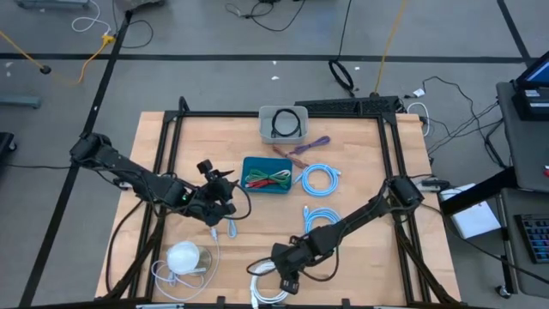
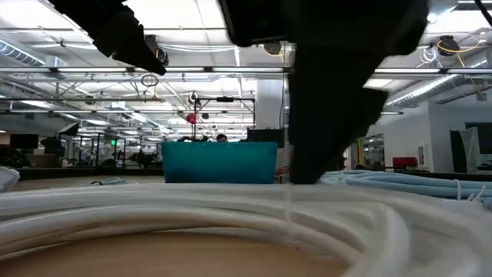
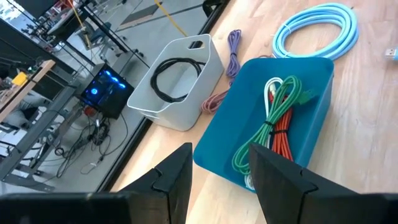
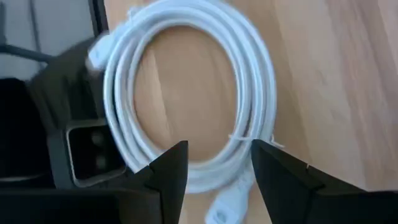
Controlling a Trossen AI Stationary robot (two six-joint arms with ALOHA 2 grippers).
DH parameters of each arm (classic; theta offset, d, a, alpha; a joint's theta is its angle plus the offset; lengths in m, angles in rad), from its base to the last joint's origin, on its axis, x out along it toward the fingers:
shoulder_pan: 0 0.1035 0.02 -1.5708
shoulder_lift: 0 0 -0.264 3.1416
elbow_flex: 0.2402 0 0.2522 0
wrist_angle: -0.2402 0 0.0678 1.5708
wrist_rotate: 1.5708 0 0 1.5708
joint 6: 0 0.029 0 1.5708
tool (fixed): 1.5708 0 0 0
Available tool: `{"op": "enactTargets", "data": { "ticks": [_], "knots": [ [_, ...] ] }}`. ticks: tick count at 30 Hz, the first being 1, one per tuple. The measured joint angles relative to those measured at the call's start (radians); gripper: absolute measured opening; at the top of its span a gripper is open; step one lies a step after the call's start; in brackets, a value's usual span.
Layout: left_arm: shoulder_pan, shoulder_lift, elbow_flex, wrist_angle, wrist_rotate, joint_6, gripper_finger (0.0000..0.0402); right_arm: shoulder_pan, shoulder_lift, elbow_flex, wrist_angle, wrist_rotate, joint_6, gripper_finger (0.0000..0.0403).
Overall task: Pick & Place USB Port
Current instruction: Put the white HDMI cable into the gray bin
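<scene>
A white coiled cable (image 1: 262, 290) (image 4: 186, 93) lies flat on the table at its near edge; in the low view the white coiled cable (image 2: 231, 211) fills the foreground. My right gripper (image 1: 287, 276) (image 4: 217, 173) hangs open just above the coil, pointing down, one finger on either side of the bundled strands. My left gripper (image 1: 223, 190) (image 3: 217, 180) is open and holds nothing. It hovers left of the teal bin (image 1: 248, 165) (image 3: 217, 155), which holds green and red cables (image 3: 277, 118). My right gripper's open fingers (image 4: 168, 171) straddle the coil's strands (image 4: 217, 180) from above. In the low view the dark finger (image 2: 307, 161) reaches down to the coil. I cannot tell whether it touches the cable.
A grey bin (image 1: 264, 116) (image 3: 180, 112) with a black cable stands at the far edge. Two light-blue coils (image 1: 317, 180) (image 1: 319, 216) and a purple cable (image 1: 307, 146) lie right of the teal bin. A white round object with cable (image 1: 184, 256) sits near-left.
</scene>
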Motion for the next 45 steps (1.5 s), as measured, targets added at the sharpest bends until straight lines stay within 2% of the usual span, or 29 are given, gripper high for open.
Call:
{"op": "enactTargets", "data": {
  "ticks": [8,18,22,27,32,34,36,40,45],
  "knots": [
    [-0.006,0.0,0.0,-0.002,0.0,0.005,0.0161,-0.012,0.036,-0.002,0.06,-0.039,-0.018,0.0169],
    [-0.013,0.0,0.0,-0.002,-0.008,0.015,0.0161,-0.011,0.036,-0.003,0.045,0.01,-0.015,0.0169],
    [-0.013,0.0,0.0,-0.003,-0.008,0.015,0.0161,-0.019,0.033,-0.05,0.046,0.029,0.03,0.0165],
    [-0.013,0.0,0.0,-0.009,-0.009,0.014,0.0161,-0.027,0.03,-0.163,0.091,0.026,0.102,0.012],
    [-0.012,0.0,0.0,-0.009,-0.024,0.014,0.0161,-0.028,0.031,-0.215,0.15,0.037,0.115,0.003],
    [-0.012,0.0,0.0,-0.009,-0.026,0.009,0.0161,-0.028,0.032,-0.215,0.175,0.06,0.09,0.0026],
    [-0.012,0.0,0.0,-0.009,-0.027,-0.002,0.0161,-0.033,0.016,-0.212,0.179,0.104,0.06,0.0026],
    [-0.013,-0.005,0.0,-0.01,-0.109,-0.092,0.0161,-0.032,-0.057,-0.217,0.158,0.304,-0.025,0.0026],
    [-0.044,-0.066,0.0,-0.035,-0.216,-0.247,0.0161,-0.014,-0.173,-0.221,0.039,0.683,-0.111,0.0004]
  ]
}}
